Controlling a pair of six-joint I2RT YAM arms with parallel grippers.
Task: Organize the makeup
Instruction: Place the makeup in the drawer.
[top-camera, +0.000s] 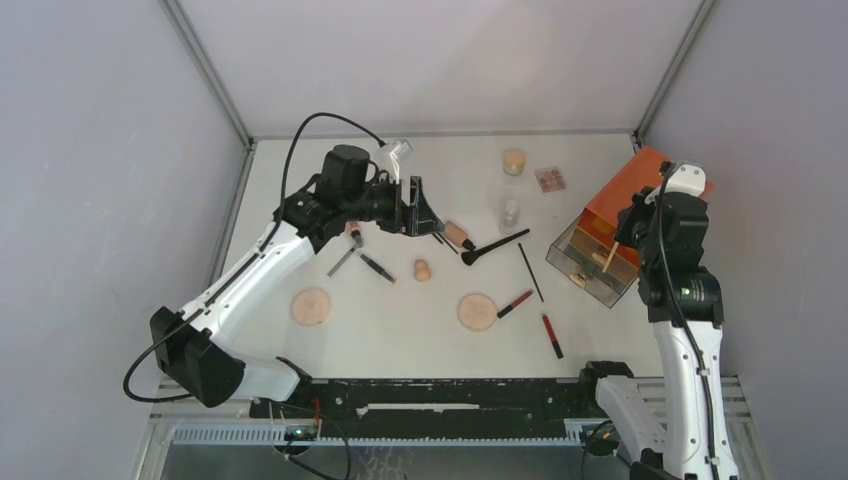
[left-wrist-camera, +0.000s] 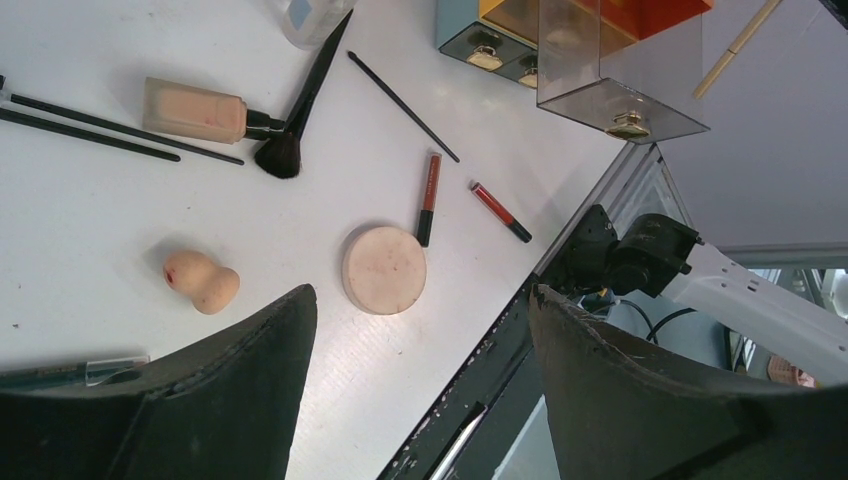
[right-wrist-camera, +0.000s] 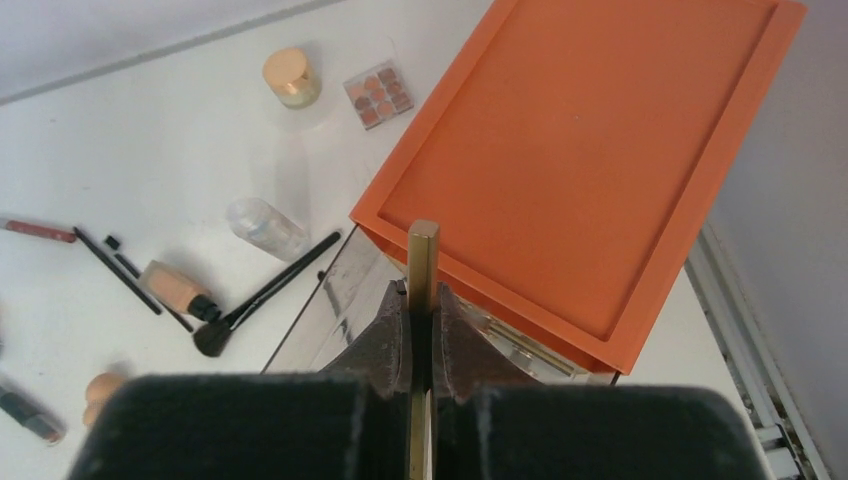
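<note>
**Left gripper spread above the makeup; right gripper clamped on a stick at the drawer box**

1. Far left: one round tan disc lies alone near the front of the table.
2. Left gripper: the fingers stand wide apart with nothing between them. In the top view, a small capped bottle and a black pencil lie just to its left.
3. The peach bottle lies just right of the left gripper, its cap touching the head of the black brush.
4. In the left wrist view, the beige sponge and the second tan disc lie beyond the fingertips. The disc is nearly in line with the gap.
5. Centre right: a thin black brush and two red pencils lie apart from each other.
6. Rear: a clear bottle, a tan jar and a small palette.
7. Right gripper: the jaws are closed on a thin wooden stick, held at the front of the orange-topped drawer box, above its pulled-out clear drawers.
</note>
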